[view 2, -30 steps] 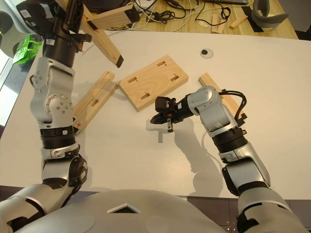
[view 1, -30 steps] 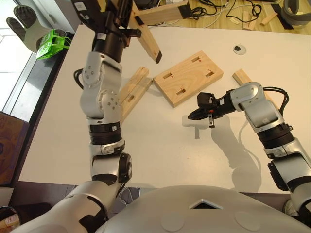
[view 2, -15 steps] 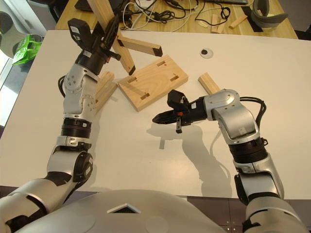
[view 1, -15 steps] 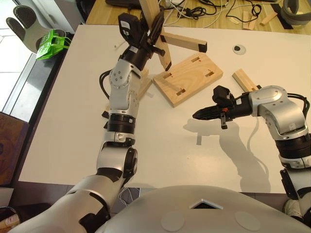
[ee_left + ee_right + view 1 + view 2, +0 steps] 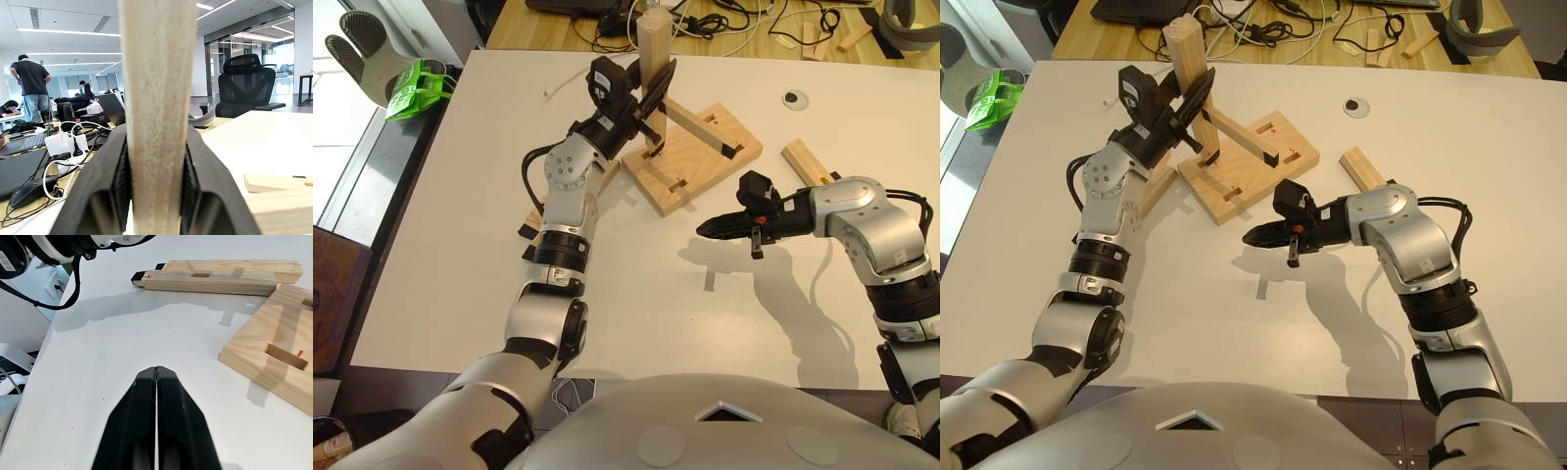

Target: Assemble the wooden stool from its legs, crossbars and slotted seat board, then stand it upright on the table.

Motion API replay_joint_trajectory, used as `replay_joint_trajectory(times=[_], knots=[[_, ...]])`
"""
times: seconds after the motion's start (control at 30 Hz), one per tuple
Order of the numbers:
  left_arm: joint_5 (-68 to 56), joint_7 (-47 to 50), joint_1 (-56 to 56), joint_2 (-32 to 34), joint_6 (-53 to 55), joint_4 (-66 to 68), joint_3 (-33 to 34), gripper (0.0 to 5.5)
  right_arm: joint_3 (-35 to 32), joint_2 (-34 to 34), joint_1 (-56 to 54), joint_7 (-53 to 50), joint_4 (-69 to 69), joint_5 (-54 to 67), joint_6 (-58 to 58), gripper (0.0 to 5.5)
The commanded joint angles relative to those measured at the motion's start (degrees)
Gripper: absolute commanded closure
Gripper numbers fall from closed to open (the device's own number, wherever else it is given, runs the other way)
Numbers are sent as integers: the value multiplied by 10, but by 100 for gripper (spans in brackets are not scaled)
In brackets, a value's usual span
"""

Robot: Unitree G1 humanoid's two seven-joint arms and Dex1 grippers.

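My left gripper (image 5: 649,90) is shut on an upright wooden leg (image 5: 655,39), whose crossbar (image 5: 700,125) slants down over the slotted seat board (image 5: 697,159). In the left wrist view the leg (image 5: 156,122) stands clamped between the black fingers (image 5: 105,196). The crossbar's dark end hangs close above the board's far right part; I cannot tell if it touches. My right gripper (image 5: 708,228) hovers shut and holding nothing just in front of the board's near edge. Its joined tips (image 5: 156,373) point over bare table toward a second leg pair (image 5: 220,276) lying flat left of the seat board (image 5: 274,352).
A long loose wooden piece (image 5: 805,159) lies right of the board, behind my right arm. A round white disc with a black spot (image 5: 794,98) sits at the far right of the table. A green bag (image 5: 416,88) hangs off the left edge. Cables cover the wooden desk (image 5: 754,20) behind.
My left arm has swung the leg and crossbar down and to the right, from above the table's far left to over the seat board. My right gripper rose off the table and stays shut.
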Motion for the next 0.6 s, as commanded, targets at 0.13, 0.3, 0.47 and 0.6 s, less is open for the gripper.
replay_joint_trajectory(times=[0.13,0.3,0.47,0.6], knots=[[30,-15,-10,25,-44,25,-11,447,4,-5,-4,-12,-1,8,2,550],[13,-41,2,27,-32,14,-14,447,6,-3,-7,-18,7,8,-2,550],[-6,-68,15,31,0,-23,-17,447,6,0,-9,-25,15,8,-5,550],[-11,-88,33,31,27,-46,-26,447,5,3,-11,-27,17,12,-5,550]])
